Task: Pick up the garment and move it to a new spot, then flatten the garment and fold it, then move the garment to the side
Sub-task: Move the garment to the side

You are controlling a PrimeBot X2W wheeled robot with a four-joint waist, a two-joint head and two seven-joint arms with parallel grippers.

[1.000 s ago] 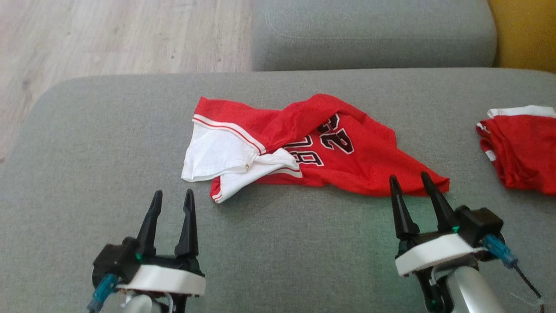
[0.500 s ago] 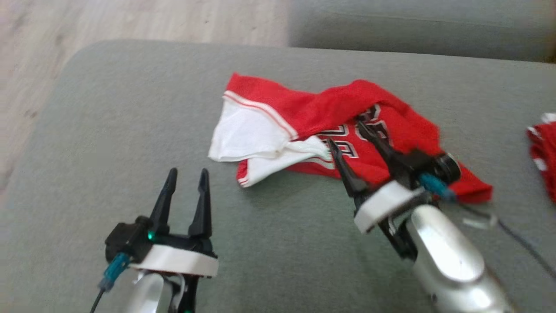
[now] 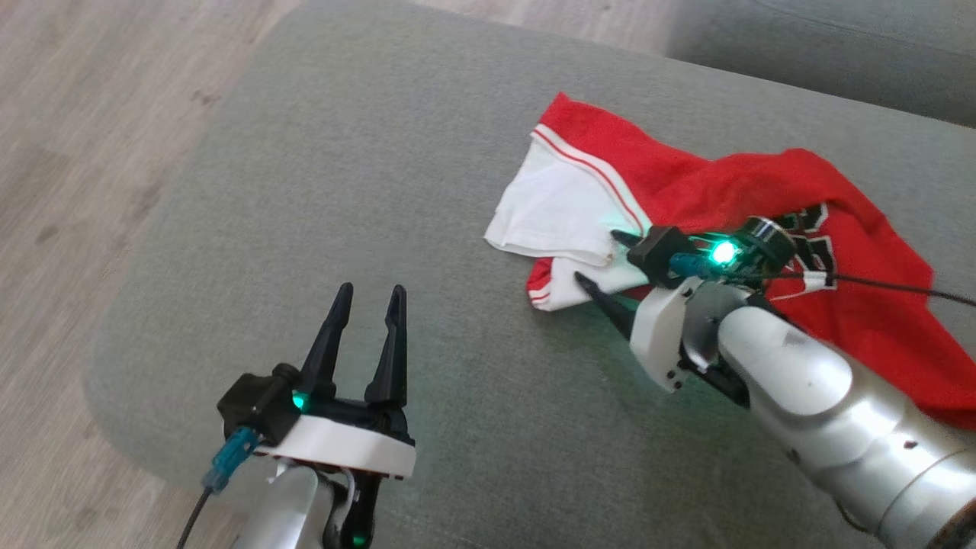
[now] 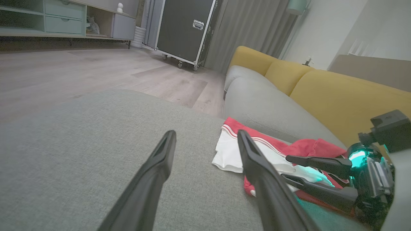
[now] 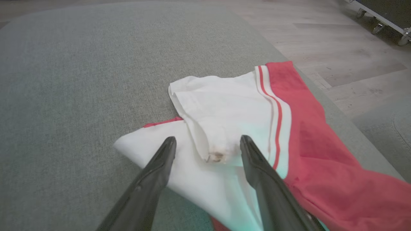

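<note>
Garment (image 3: 762, 183) looks soft, light, floppy; best grabbed at bunched white hem (image 5: 221, 128). Right gripper (image 3: 597, 259) spread over it, left gripper (image 3: 371, 290) spread, empty.

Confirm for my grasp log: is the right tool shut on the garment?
No, the right tool stands wide open over the white part of the garment, pinching no cloth.

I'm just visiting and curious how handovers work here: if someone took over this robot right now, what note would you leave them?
Left gripper: open, holding nothing, over the grey cushion, apart from the garment.
Right gripper: open, its fingers on either side of a white fold of the garment, not closed on it.
The garment lies crumpled on the cushion.
Done: nothing yet.
Left: grasp, move, flatten, fold, set aside.
</note>
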